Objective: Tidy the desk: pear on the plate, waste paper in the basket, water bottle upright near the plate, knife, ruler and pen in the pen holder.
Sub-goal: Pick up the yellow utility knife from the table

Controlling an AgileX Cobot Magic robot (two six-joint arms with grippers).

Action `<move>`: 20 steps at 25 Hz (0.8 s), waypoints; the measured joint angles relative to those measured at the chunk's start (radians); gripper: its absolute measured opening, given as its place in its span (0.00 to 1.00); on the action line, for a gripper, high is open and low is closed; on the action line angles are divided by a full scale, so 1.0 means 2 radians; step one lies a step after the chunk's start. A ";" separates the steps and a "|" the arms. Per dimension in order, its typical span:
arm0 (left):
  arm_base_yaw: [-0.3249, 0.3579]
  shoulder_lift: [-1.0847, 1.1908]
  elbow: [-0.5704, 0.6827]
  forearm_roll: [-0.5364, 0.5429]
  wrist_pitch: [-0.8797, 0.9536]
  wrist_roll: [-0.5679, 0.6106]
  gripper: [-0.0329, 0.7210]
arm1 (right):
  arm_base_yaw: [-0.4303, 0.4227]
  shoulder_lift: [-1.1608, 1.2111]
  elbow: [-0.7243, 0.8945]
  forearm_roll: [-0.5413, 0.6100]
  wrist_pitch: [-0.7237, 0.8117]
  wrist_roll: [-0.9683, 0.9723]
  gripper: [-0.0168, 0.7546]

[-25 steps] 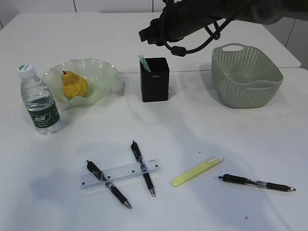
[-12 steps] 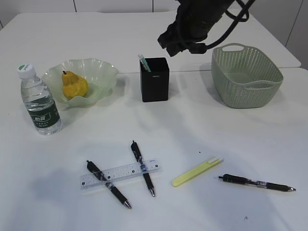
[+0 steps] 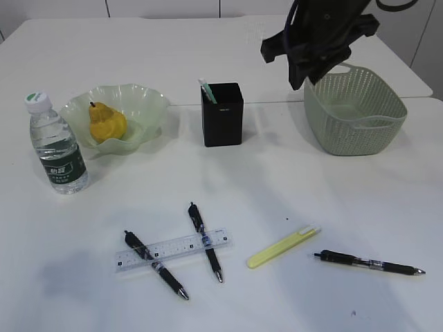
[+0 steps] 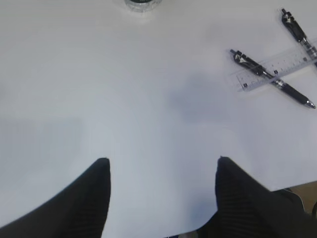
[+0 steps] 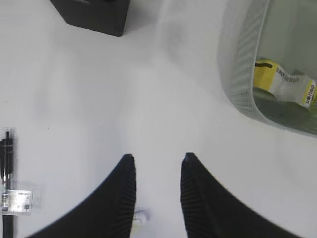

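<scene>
A: Where did the right arm go?

B: A moment ago it was up over the pen holder (image 3: 222, 114). Now it has swung across to the basket (image 3: 360, 131) and hangs by its near rim.

A: Is it holding something?

B: No. The right gripper (image 5: 157, 191) has its two fingers a little apart with only white counter (image 3: 277, 180) between them. The left gripper (image 4: 161, 191) is open wider, empty too, high over a bare part of the counter.

A: So what got done?

B: A pale green thing already stands in the pen holder. I think the arm has already moved off from there, so that step looks finished.

A: And the rest?

B: The pear (image 3: 106, 123) sits on the plate (image 3: 149, 104). The water bottle (image 3: 58, 147) stands up just beside the plate. The waste paper (image 5: 285, 84) lies in the basket. Those look done.

A: What is left?

B: The ruler (image 3: 173, 250) lies on the counter with two pens (image 3: 205, 241) across it. The yellow knife (image 3: 283, 246) lies to the right, and one more pen (image 3: 370, 263) just beside it. All of those need to go in the pen holder, I think.
</scene>
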State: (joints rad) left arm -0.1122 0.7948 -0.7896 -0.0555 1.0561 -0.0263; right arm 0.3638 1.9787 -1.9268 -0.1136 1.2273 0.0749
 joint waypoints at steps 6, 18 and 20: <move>0.000 -0.001 0.000 0.000 0.032 0.029 0.66 | 0.000 -0.027 0.000 -0.003 0.007 0.016 0.36; -0.014 0.054 -0.025 -0.040 0.068 0.067 0.66 | -0.012 -0.104 0.000 -0.014 0.012 0.026 0.36; -0.014 0.067 -0.046 -0.044 0.068 0.074 0.66 | -0.020 -0.114 0.001 -0.015 0.012 0.027 0.36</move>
State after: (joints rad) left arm -0.1404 0.9291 -0.8820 -0.1431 1.1923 0.1221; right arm 0.3247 1.7510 -1.9244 -0.1445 1.2511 0.1284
